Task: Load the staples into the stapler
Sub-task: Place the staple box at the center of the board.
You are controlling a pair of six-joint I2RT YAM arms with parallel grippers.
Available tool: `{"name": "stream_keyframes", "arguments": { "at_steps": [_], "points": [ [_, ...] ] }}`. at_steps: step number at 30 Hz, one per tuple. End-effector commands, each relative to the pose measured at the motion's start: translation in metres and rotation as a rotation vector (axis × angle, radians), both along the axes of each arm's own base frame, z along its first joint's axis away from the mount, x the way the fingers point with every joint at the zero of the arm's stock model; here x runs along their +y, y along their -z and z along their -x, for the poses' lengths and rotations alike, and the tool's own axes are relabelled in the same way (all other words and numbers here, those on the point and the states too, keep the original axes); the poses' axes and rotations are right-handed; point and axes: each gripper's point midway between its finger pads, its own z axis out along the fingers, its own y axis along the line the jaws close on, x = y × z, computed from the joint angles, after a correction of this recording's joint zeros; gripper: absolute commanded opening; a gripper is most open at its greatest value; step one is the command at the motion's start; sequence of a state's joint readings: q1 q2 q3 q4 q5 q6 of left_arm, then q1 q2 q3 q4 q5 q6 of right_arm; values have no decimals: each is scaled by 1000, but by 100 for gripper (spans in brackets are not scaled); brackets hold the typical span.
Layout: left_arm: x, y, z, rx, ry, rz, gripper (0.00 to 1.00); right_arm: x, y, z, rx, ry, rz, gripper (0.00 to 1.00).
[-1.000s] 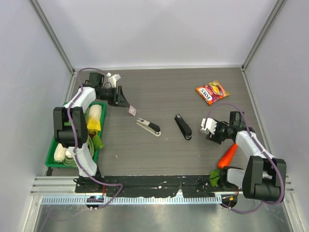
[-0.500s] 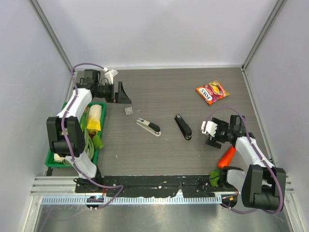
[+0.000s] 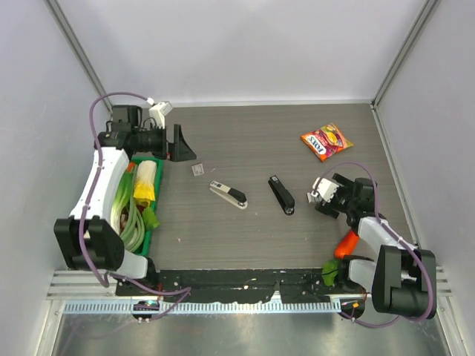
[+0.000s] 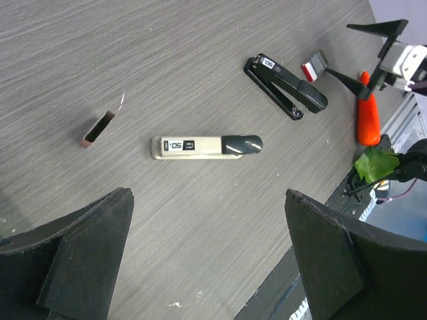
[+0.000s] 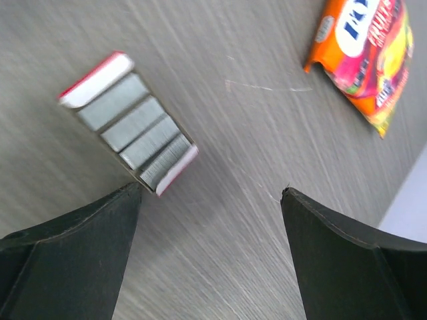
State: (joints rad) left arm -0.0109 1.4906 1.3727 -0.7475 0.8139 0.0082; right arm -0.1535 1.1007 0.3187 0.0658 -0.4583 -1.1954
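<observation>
Right pincer (image 5: 212,190): jaws spread wide, nothing clamped between them, hanging low over the dark grey wood-grain desk (image 3: 245,133) on the right side.
Staples: there they are, a small white cardboard box with red ends (image 5: 127,123), lying flat on the desk with its top open and rows of grey staples showing. It sits just ahead of one fingertip of the right pincer and is free of any grip. The left wrist view puts it close to the thick end of the black stapler.
Black stapler (image 4: 287,87): shut, flat on the desk, just left of the right pincer in the overhead view.
Cream stapler with a black head (image 4: 203,145): also shut and flat, mid-desk, to the left of the black one and apart from it.
Left pincer (image 4: 207,195): jaws as wide as can be, carrying nothing, up at the far left corner of the desk and looking across at both staplers.
Small brownish cardboard sleeve (image 4: 99,129): alone on the desk, between the left pincer and the cream stapler.
Orange carrot with green leaves (image 4: 367,113): on the near right edge of the desk, beside the right arm.
Orange-red snack packet (image 5: 363,53): far right of the desk, well beyond the staples.
Green tray of vegetables (image 3: 82,237): along the left edge, under the left arm.
</observation>
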Motion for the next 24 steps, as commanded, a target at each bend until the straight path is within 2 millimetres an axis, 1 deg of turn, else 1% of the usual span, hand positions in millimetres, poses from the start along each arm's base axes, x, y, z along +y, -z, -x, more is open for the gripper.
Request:
{"name": "stream_keyframes", "arguments": {
  "at_steps": [1,2,4,5,6,7,8,9,10,11,12,13,14,15,16,17,18,19,20,21,22,23,24],
  "points": [
    [12,-21,26,-66,-35,-77,100,-33,-17,-25,-147,204,27,91],
    [15,-27,34,-93,-34,-98,100,-34,-19,-28,-162,225,12,91],
    [20,-30,39,-113,-43,-133,100,-36,-22,-30,-167,255,-8,90],
    [22,-33,46,-122,-38,-144,100,-35,-21,-29,-152,276,-40,90],
    [22,-34,51,-124,-31,-150,100,-35,-30,-32,-165,284,-58,89],
    [23,-32,55,-120,-27,-154,100,-34,-34,-32,-164,290,-75,88],
    [24,-36,61,-131,-28,-160,100,-30,-31,-28,-125,293,-102,88],
    [25,-34,67,-129,-15,-172,100,-28,-49,-32,-149,306,-142,87],
    [26,-31,71,-126,-10,-179,100,-25,-54,-32,-137,305,-169,86],
    [28,-29,74,-129,-13,-195,100,-18,-52,-25,-88,295,-197,85],
    [30,-29,78,-147,-10,-208,100,-14,-67,-28,-95,295,-238,84],
    [31,-24,81,-140,-15,-217,100,-10,-77,-27,-102,285,-265,83],
    [32,-22,83,-140,-19,-222,100,-4,-75,-20,-56,281,-291,83],
    [33,-21,86,-147,-22,-224,100,3,-89,-22,-63,249,-327,82],
    [32,-15,87,-138,-20,-219,100,8,-95,-21,-54,248,-363,82],
    [31,-13,88,-136,-21,-215,100,13,-95,-17,-19,241,-388,80],
    [38,-12,85,-138,-50,-211,100,19,-103,-19,-13,220,-415,80],
    [39,-10,85,-142,-64,-204,100,22,-105,-19,4,218,-442,79],
    [40,-9,84,-142,-68,-200,100,25,-97,-17,58,222,-458,76],
    [41,-10,83,-144,-76,-195,100,27,-101,-20,71,216,-471,75],
    [43,-9,83,-141,-86,-187,100,30,-99,-21,103,223,-500,73],
    [43,-9,82,-137,-89,-180,100,32,-85,-20,179,246,-517,69],
    [44,-10,83,-137,-92,-172,100,32,-89,-24,197,255,-534,67]
  ]
}}
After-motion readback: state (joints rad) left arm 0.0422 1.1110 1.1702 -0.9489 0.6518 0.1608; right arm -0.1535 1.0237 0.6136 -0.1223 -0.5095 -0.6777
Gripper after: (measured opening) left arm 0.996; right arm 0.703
